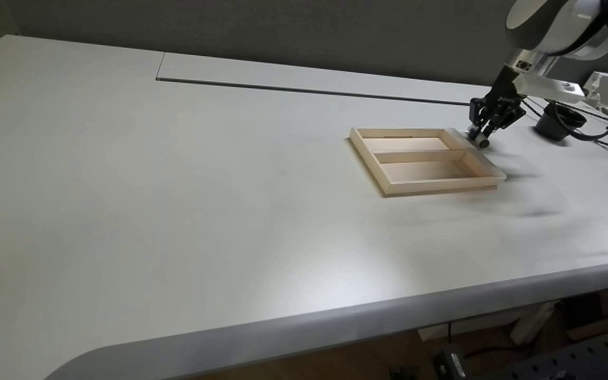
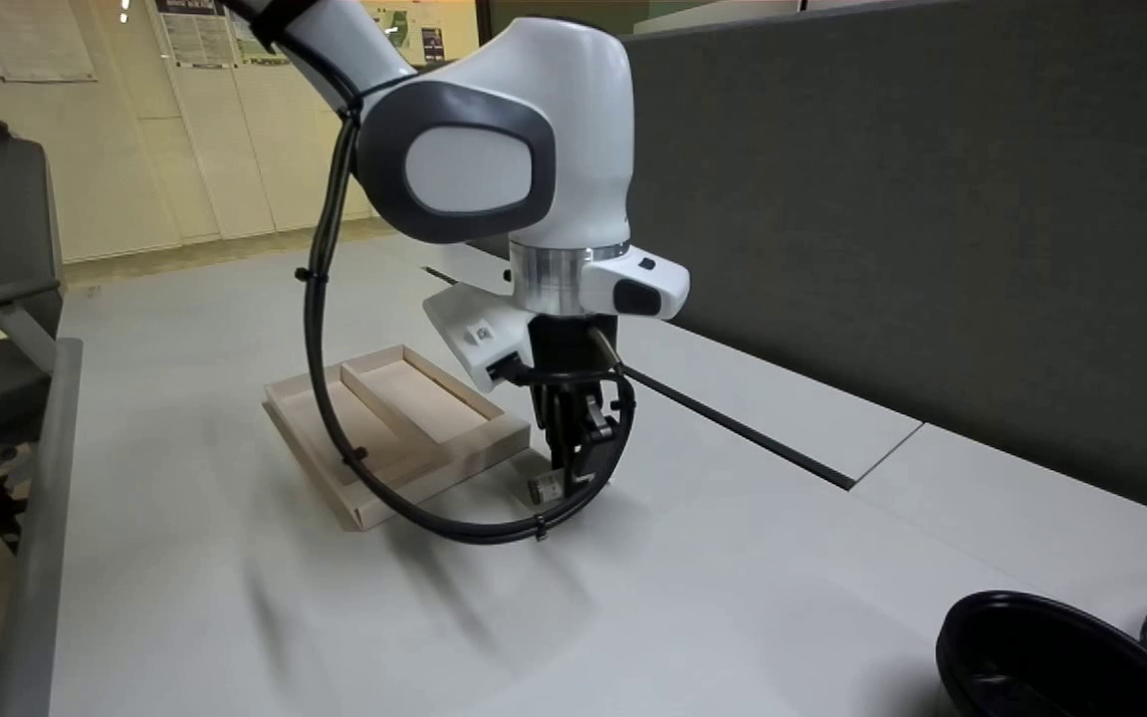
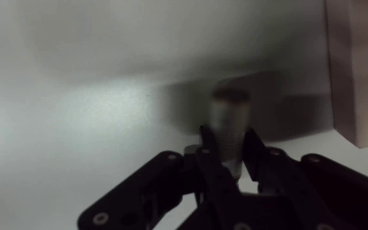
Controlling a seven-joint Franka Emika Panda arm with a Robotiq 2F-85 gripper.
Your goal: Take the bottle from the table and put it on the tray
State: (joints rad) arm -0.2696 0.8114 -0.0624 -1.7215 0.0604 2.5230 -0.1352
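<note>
Gripper point(image 3: 228, 135): 2 fingers point(image 3: 253, 151) clamped on bottle point(image 3: 229, 115) | bottle just beside 2-compartment tray point(image 1: 441, 186) | tray on table point(image 1: 203, 211)

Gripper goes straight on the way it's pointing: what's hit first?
Most likely the table, just below the gripper and the bottle it grips; any gap left is hard to judge.

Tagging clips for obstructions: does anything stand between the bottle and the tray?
No separate object shows between them. Only the raised rim of the tray, on the side facing the bottle, which the gripper holds; a lift over it is probably needed.
</note>
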